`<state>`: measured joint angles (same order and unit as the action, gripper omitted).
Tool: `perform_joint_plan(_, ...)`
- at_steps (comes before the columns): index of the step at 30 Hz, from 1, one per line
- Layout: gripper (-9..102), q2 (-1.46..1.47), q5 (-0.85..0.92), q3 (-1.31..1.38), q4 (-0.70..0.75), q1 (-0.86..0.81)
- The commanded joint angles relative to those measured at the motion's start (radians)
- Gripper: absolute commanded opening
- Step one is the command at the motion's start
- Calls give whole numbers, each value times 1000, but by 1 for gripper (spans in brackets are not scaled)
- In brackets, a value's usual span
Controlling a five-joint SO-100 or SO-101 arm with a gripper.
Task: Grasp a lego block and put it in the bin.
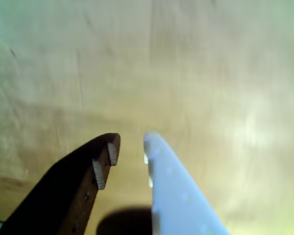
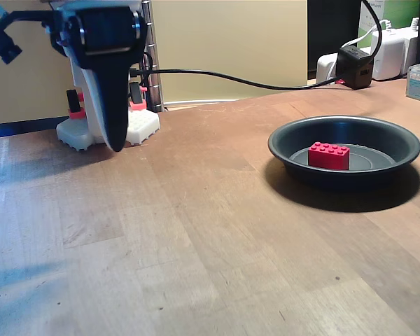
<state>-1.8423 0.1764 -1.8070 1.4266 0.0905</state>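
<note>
The lego block (image 2: 329, 155), a red studded brick, lies flat on the floor of the bin (image 2: 287, 143), slightly left of centre as the fixed view shows it. The bin is a dark, shallow round pan standing on the wooden desk (image 2: 196, 238) at the right of that view. The block touches nothing but the pan floor. On this evidence the placement appears complete; I judge that nothing is left but for the arm to settle at rest.

The arm stands at the far left of the fixed view, well apart from the bin, above its white studded base (image 2: 143, 126). The gripper (image 2: 114, 143) hangs point-down, its tip just above the desk near that base. The upper links are folded close over it, and a black cable (image 2: 252, 84) runs from behind the arm toward the power adapters (image 2: 355, 66) at the back right.

In the wrist view the two fingers (image 1: 108, 156), one dark and one white, stand a narrow gap apart with bare wood showing between them. They hold nothing. The dark one shows two pale ridges on its inner face. The desk beneath is blurred, and the tips cast a dark shadow at the lower edge of that view.
</note>
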Motion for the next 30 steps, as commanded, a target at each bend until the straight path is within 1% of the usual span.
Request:
perform_joint_plan(1,0,-91,32,-104,-67,-32)
perform_joint_plan(6,0,-196,40,-302,-207,-51)
perform_joint_plan(12,0,-328,48,-580,-420,-80)
perform_joint_plan(16,0,-399,48,-724,-515,-80)
perform_joint_plan(19,0,-440,38,-796,-540,-80)
perform_joint_plan(30,0,-591,32,-953,-540,-80)
